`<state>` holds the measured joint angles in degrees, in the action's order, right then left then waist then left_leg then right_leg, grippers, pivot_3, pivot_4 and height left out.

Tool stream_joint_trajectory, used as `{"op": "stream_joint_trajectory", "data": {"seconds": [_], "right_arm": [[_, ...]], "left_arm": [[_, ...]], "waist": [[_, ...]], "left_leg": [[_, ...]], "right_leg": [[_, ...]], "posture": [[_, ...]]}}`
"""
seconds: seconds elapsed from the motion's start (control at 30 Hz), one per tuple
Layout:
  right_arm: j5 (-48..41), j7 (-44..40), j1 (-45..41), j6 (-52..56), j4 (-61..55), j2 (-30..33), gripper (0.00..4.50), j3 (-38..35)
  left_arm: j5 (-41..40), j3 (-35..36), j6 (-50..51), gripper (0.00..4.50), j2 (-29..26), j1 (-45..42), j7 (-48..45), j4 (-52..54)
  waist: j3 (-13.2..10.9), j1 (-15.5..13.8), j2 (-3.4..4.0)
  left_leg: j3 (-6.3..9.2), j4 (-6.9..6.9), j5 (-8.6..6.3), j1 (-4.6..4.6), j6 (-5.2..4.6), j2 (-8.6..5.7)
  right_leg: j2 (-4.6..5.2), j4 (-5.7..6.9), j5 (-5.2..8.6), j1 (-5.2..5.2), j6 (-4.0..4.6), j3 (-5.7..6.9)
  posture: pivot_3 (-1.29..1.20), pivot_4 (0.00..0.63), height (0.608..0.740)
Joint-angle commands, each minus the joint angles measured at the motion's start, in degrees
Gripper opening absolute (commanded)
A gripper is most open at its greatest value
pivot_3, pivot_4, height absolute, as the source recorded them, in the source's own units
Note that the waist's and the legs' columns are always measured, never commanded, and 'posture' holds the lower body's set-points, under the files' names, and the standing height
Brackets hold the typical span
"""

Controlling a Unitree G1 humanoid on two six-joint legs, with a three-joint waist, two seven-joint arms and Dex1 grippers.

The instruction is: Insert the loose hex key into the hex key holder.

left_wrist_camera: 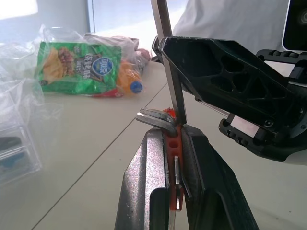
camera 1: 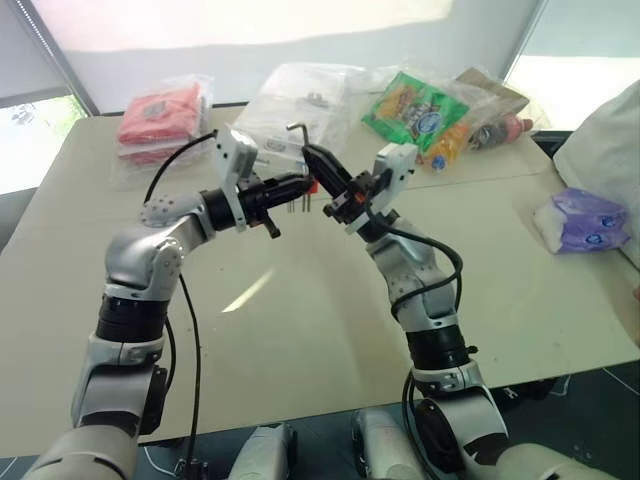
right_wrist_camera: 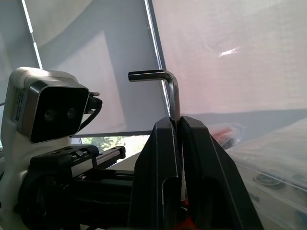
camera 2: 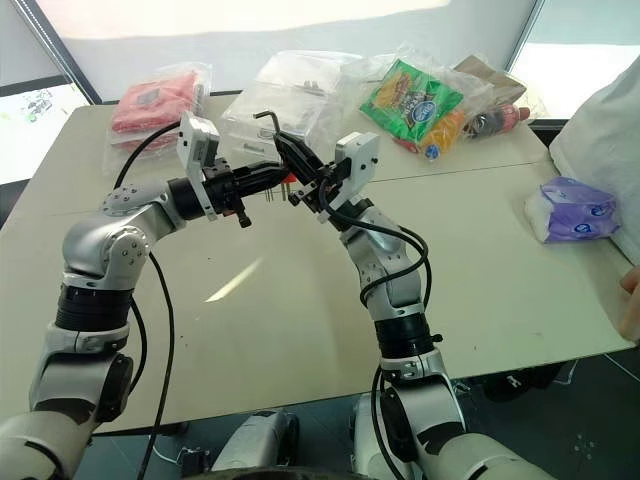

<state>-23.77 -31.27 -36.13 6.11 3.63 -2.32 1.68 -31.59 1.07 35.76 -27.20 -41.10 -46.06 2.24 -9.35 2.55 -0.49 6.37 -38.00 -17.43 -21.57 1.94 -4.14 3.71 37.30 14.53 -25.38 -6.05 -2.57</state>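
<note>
Both end effectors meet in the air above the middle of the desk, tips almost together. On the robot's left, the left end effector is clamped on the hex key holder, a small red-orange block squeezed between its two black fingers; the left wrist view shows a hole in the block's face and the bent ends of a few metal keys curling over its top edge. Opposite it, the right end effector is closed tight on the loose hex key, gripping the long shank between its fingers so that the short bent end sticks out above them, pointing sideways. In the left wrist view the straight shank of that key runs down past the right end effector's black finger and reaches the holder at its upper edge; whether the tip sits inside a hole cannot be told. Farther back on the desk lie a red packet in clear plastic, a clear plastic bag, a green snack bag and, off to the robot's right, a purple packet.
</note>
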Motion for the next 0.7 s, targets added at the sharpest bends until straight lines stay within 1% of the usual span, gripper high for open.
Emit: {"op": "stream_joint_trajectory", "data": {"seconds": [0.03, 0.27, 0.7], "right_arm": [[0.1, 0.0, -0.7, -2.2, -0.9, -0.4, 0.07, -0.2], [0.4, 0.8, -2.0, -3.8, 0.8, -0.2, 0.07, -1.2], [0.6, 1.1, -1.9, -4.8, 1.5, -0.6, 0.07, -0.8]], "left_arm": [[-1.0, 1.8, -0.1, 0.00, -0.4, -1.0, 0.0, 2.0], [-1.2, 1.7, 0.1, 0.00, -0.5, -1.0, -0.2, 2.3], [-1.3, 1.8, 0.1, 0.00, -0.5, -1.0, 0.0, 2.4]], "waist": [[0.0, 0.0, 0.00], [0.0, 0.0, 0.00], [0.0, 0.0, 0.00]], "left_leg": [[0.00, 0.00, 0.00, 0.00, 0.00, 0.00], [0.00, 0.00, 0.00, 0.00, 0.00, 0.00], [0.00, 0.00, 0.00, 0.00, 0.00, 0.00]], "right_leg": [[0.00, 0.00, 0.00, 0.00, 0.00, 0.00], [0.00, 0.00, 0.00, 0.00, 0.00, 0.00], [0.00, 0.00, 0.00, 0.00, 0.00, 0.00]], "posture": [[0.00, 0.150, 0.740], [0.00, 0.150, 0.740], [0.00, 0.150, 0.740]]}}
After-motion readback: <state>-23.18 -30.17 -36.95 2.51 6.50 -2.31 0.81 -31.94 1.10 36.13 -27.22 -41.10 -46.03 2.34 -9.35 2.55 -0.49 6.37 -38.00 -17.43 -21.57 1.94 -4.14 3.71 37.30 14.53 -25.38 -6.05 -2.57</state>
